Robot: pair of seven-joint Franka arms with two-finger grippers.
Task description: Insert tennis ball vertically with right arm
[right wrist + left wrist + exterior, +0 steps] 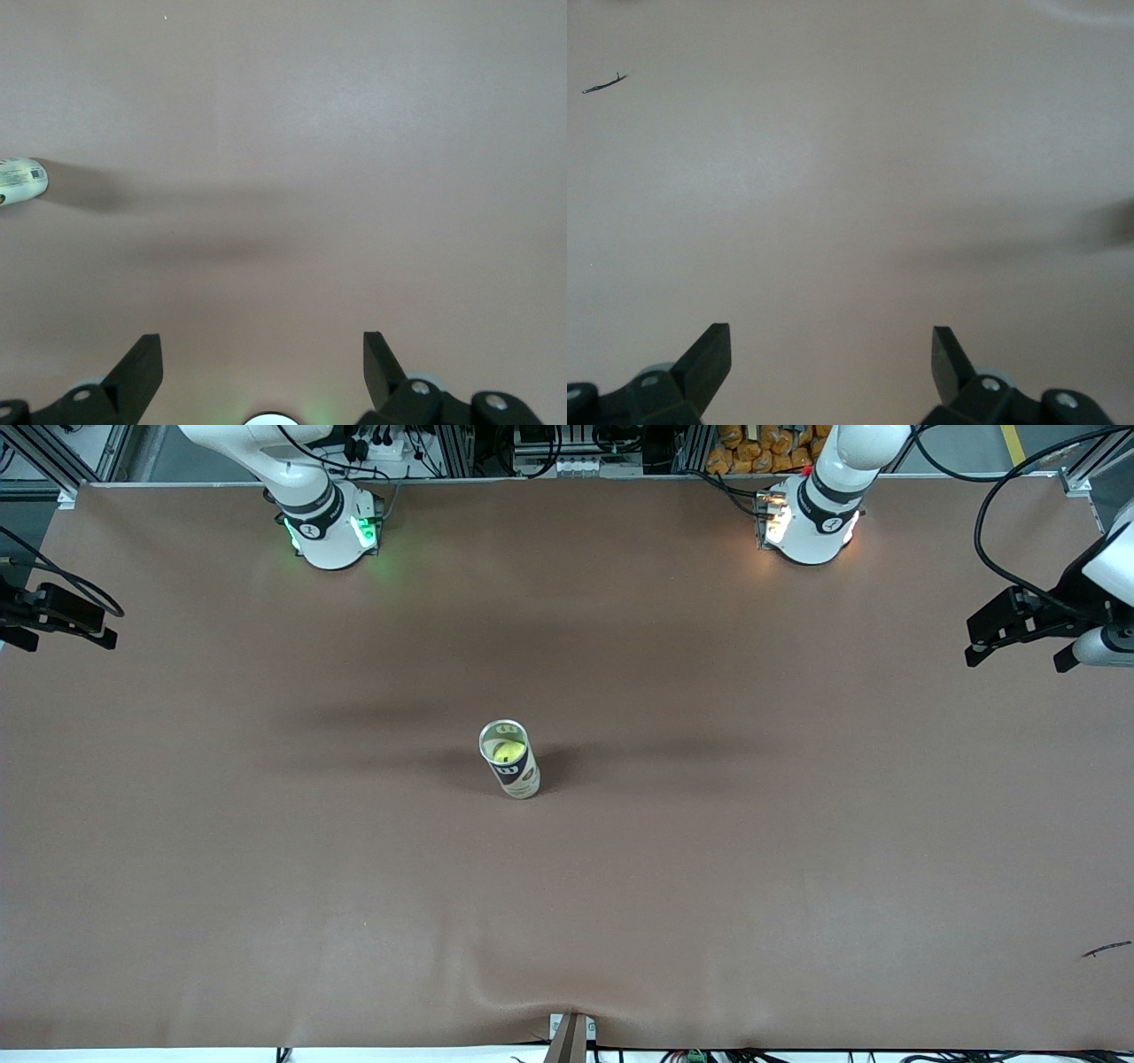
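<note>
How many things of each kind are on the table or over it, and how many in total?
Ball can, standing upright mid-table: 1
Tennis ball, inside the can: 1
Grippers, both with fingers open and empty, the right gripper and the left gripper, each over bare table: 2
Total: 4

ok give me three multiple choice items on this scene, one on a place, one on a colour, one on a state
1. Where is the tennis ball?
A. inside the upright can
B. on the table beside the can
C. in the right end effector

2. What colour is the ball?
A. red
B. yellow-green
C. blue

3. How do the right end effector's fingers stand?
A. shut on the ball
B. shut on nothing
C. open, holding nothing

Answers:
1 A: the ball shows through the open top of the tennis ball can standing mid-table.
2 B: it shows yellow-green inside the can.
3 C: in its wrist view the right end effector has spread fingers with only bare table between them; the left end effector looks the same, at its own end of the table.
</note>
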